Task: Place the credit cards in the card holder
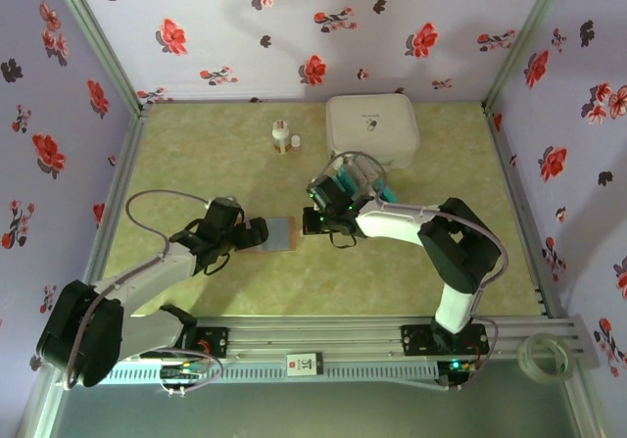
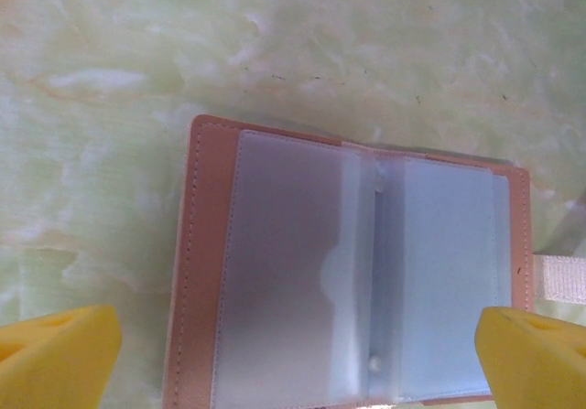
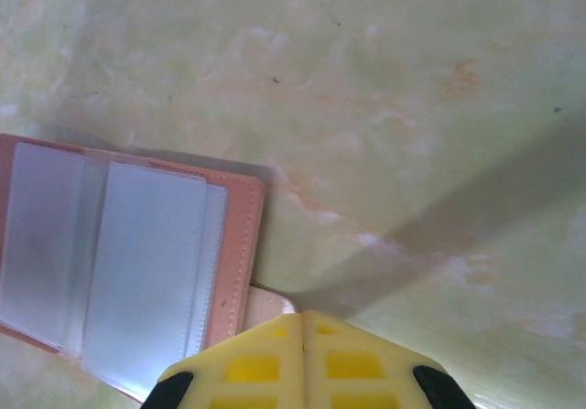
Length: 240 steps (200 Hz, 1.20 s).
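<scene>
Left gripper gapes wide, holding nothing, one yellow pad each side of the card holder. Holder lies open flat, tan cover down, clear sleeves up. R gripper is closed, tips at holder's strap tab; can't tell if tab is pinched. Credit cards, teal, lie beyond holder's right side, by white box. Cards prob. light, stiff, slick: take by an edge. Holder looks floppy, needs pinning.

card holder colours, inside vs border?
The card holder has pale grey-blue translucent sleeves inside and a tan-brown stitched border; the left wrist view shows it best.
</scene>
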Available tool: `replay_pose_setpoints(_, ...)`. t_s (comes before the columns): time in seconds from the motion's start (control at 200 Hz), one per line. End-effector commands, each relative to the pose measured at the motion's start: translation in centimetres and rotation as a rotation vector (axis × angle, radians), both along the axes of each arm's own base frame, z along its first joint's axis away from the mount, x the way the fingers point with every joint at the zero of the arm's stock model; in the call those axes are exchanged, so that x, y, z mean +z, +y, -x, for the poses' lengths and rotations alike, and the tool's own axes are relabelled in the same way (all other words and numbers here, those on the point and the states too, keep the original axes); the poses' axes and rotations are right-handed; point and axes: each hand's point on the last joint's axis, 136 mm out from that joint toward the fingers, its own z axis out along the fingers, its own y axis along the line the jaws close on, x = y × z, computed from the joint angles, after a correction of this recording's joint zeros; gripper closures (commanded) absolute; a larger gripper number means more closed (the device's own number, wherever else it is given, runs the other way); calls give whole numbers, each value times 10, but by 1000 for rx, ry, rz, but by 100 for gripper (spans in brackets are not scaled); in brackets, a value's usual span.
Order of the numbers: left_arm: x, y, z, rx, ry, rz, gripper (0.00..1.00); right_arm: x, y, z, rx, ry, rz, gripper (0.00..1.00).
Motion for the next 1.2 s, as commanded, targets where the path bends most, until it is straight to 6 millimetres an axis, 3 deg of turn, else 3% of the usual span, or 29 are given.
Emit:
replay_pose_setpoints(0.0,7,-9,-2,-42,-7,-3,0,7,-14,0,-9,-8,-8,100)
replay_pose_setpoints(0.25,11,-19,-1,-69,-9,1,0,9,-47,4,-12,-1,27,100)
replay_pose_setpoints(0.35,10,-22,0,-78,-3,-1,0,25,-51,4,8,-18,13,74)
replay_pose_setpoints(0.525,9,-25,2,-86,5,-3,0,85,-73,-9,-9,-145,54,56)
replay_pose_setpoints(0.685,8,-23,4,-84,17,-17,0,107,-115,-24,-73,-229,227,45)
replay_pose_setpoints(0.865,8,-19,4,-77,19,-44,0,101,-127,-22,-22,-200,348,43)
replay_pose_setpoints(1.015,10,-18,2,-76,16,-61,0,84,-130,-17,19,-161,395,50)
replay_pose_setpoints(1.195,8,-18,0,-79,24,-75,0,74,-120,-27,41,-145,402,53)
